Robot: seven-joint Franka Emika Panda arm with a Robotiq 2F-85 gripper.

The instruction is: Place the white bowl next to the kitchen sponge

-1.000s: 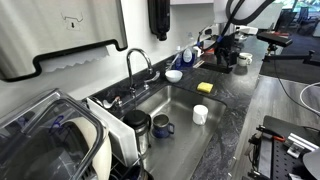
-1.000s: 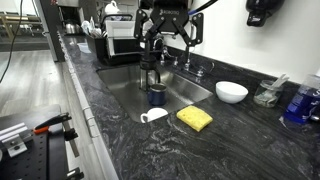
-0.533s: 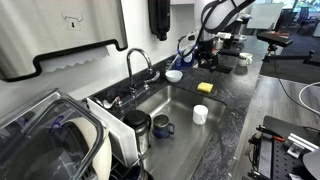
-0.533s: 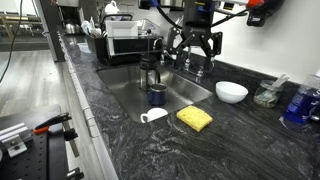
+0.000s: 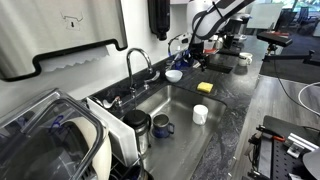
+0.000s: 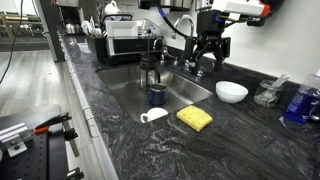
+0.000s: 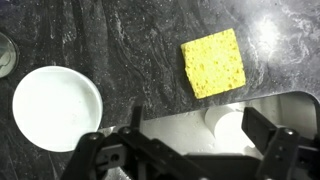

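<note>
- Two short hops have carried the gripper (image 6: 210, 62) sideways, from over the counter beyond the sink (image 6: 122, 88) to a spot nearer the sink's end, close to the bowl (image 6: 232, 91) but not yet over it.
- Nothing else has moved: the bowl and the sponge (image 6: 195, 118) lie where they lay a second ago, and so does the cup (image 6: 153, 116) in the sink.
- The jaws stand wide and hold nothing. In the wrist view they frame the bottom edge with only counter, the sink's rim and the cup in the sink between them.
- The bowl rests upright on the counter towards the wall, beyond the sink's end. In the wrist view it shows at the lower left (image 7: 57, 107), outside the jaws.
- The sponge lies flat nearer the counter's front, just beside the sink's corner, at the upper right in the wrist view (image 7: 213, 62). Bowl and sponge are near each other but plainly apart, with bare counter between.
- My reading is that this is the approach and the task itself has not begun, since the bowl is untouched.
- The next move seems to call for a further shift towards the bowl, then a descent so one jaw drops inside the rim.
- The glossy, shallow rim may slip from a shallow pinch.
</note>
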